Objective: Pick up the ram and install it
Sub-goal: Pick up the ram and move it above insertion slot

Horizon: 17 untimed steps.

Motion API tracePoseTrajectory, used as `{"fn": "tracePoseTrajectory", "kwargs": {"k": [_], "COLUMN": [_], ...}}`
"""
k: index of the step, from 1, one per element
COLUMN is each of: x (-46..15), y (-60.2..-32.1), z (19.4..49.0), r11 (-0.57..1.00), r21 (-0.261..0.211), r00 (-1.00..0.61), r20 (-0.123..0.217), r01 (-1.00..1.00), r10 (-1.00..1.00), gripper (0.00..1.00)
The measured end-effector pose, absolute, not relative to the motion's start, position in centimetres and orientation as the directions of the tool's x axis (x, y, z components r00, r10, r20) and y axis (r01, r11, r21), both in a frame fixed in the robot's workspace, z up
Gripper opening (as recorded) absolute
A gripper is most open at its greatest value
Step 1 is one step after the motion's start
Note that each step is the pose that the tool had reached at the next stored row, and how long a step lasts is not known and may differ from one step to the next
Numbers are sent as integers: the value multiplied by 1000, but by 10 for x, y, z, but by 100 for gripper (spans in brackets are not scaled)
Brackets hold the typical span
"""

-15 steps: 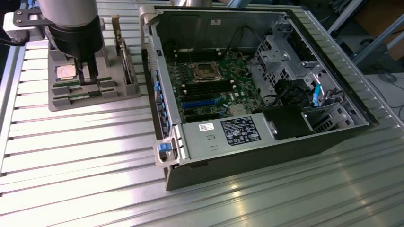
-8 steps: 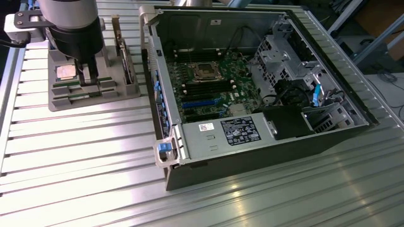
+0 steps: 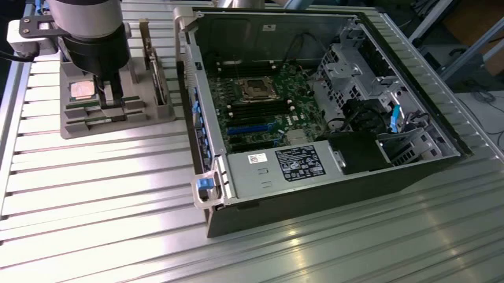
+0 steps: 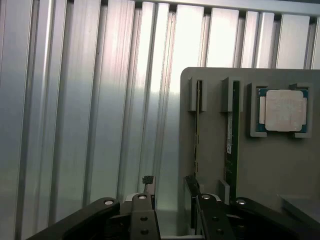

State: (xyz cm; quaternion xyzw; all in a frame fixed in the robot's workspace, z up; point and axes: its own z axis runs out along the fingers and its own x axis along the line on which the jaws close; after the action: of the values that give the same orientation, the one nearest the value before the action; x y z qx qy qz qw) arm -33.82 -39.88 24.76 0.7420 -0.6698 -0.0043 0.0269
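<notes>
I found the gripper (image 3: 110, 107) spread open and empty, hanging low over the grey holder (image 4: 280, 165), with one finger close by the near end of the ram (image 4: 197, 130). The ram stood on edge in its slot. Its twin (image 4: 231, 135) stood in the next slot, with the CPU (image 4: 284, 110) beyond that. The open computer case (image 3: 315, 205) lay to the exterior view's right.

Tray (image 4: 280, 165): flat grey. On the tray: ram sticks (image 4: 232, 135) green with dark chips, CPU (image 4: 285, 110) silver with a green rim. Table (image 4: 75, 125) under the tray: silver, ribbed stripes. Case (image 3: 315, 206) beside the tray: black. Board (image 3: 268, 112) green, slots (image 3: 252, 127) blue, PSU (image 3: 244, 177) silver with a black label (image 3: 301, 164).
</notes>
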Motion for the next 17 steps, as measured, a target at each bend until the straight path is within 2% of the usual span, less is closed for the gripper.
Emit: {"fn": "tracePoseTrajectory", "kwargs": {"k": [17], "x": [-338], "y": [-399], "z": [241], "r11": [-101], "r21": [46], "r00": [103], "r20": [35], "r01": [-994], "r10": [-994], "gripper": [36]}}
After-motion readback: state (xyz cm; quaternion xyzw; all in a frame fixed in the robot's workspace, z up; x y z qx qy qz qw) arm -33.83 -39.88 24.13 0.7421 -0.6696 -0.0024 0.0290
